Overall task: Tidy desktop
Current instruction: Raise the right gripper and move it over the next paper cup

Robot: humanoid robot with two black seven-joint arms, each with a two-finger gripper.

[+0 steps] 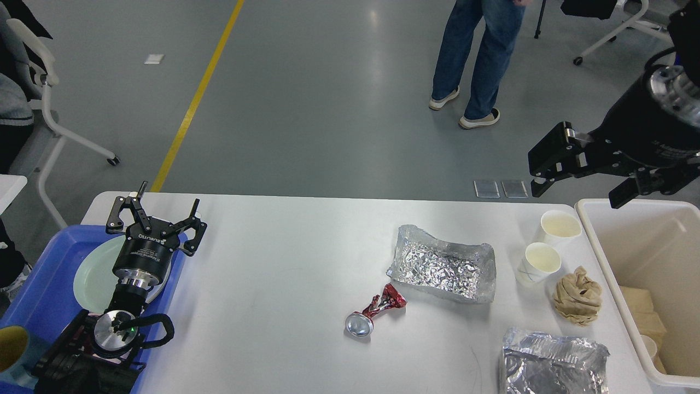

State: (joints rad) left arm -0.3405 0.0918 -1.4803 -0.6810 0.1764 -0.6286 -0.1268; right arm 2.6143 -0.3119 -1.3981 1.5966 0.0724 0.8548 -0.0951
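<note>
Our counter [284, 262] spreads below us, carrying light rubbish: a crushed red can [374, 313], foil trays [443, 264], paper cups [538, 262] and soft brown paper [576, 295]. All would crumple easily; we would pinch rims or folds. Both our left gripper [158, 210] and right gripper [579, 180] have jaws spread, empty.

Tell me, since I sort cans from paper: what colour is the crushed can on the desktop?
Red, with a bare silver end, seen in the head view: crushed can.

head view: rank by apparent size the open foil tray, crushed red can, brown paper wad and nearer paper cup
1. open foil tray
2. brown paper wad
3. crushed red can and nearer paper cup: too alike to rank.
</note>
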